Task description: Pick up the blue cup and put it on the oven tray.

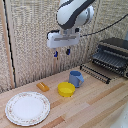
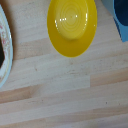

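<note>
The blue cup [image 1: 76, 78] stands upright on the wooden table, just behind the yellow bowl [image 1: 66, 89]. Only a blue edge of the cup [image 2: 121, 19] shows in the wrist view, beside the yellow bowl [image 2: 72, 26]. The oven tray [image 1: 99, 69], a dark wire rack, sticks out from the toaster oven [image 1: 114, 56] at the exterior view's right. My gripper [image 1: 62, 52] hangs well above the table, above and a little to the exterior view's left of the cup. Its blue-tipped fingers are apart and hold nothing. The fingers do not show in the wrist view.
A round white patterned plate [image 1: 27, 107] lies at the front on the exterior view's left; its rim [image 2: 4, 50] shows in the wrist view. A small orange block [image 1: 43, 86] lies between plate and bowl. A woven screen stands behind the table.
</note>
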Tool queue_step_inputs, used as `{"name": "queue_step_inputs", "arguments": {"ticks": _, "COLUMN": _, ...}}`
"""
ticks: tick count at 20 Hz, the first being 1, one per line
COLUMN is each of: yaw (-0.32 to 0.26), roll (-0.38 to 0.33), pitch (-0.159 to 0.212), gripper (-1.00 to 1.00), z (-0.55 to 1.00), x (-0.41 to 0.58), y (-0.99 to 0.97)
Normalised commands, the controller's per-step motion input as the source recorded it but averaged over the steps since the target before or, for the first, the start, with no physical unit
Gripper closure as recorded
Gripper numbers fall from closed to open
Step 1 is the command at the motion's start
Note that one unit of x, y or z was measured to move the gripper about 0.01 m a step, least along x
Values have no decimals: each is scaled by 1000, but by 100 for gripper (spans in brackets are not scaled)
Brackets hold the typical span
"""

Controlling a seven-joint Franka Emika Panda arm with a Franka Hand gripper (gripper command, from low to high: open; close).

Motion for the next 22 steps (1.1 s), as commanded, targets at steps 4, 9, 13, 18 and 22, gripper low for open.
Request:
{"name": "queue_step_inputs", "arguments": {"ticks": 4, "yaw": -32, "roll": 50, "pitch": 0, "gripper": -100, "z": -81, "x": 115, "y": -571}}
{"name": "queue_step_inputs", "arguments": {"ticks": 9, "yaw": -50, "roll": 68, "pitch": 0, "gripper": -100, "z": -114, "x": 13, "y": -767}}
{"name": "queue_step_inputs", "arguments": {"ticks": 13, "yaw": -75, "roll": 51, "pitch": 11, "gripper": -100, "z": -133, "x": 0, "y": -739}}
{"name": "queue_step_inputs", "arguments": {"ticks": 18, "yaw": -162, "roll": 27, "pitch": 4, "gripper": -100, "z": -175, "x": 0, "y": -617}}
{"name": "queue_step_inputs", "arguments": {"ticks": 22, "yaw": -211, "roll": 1, "pitch": 18, "gripper": -100, "z": -209, "x": -21, "y": -464}}
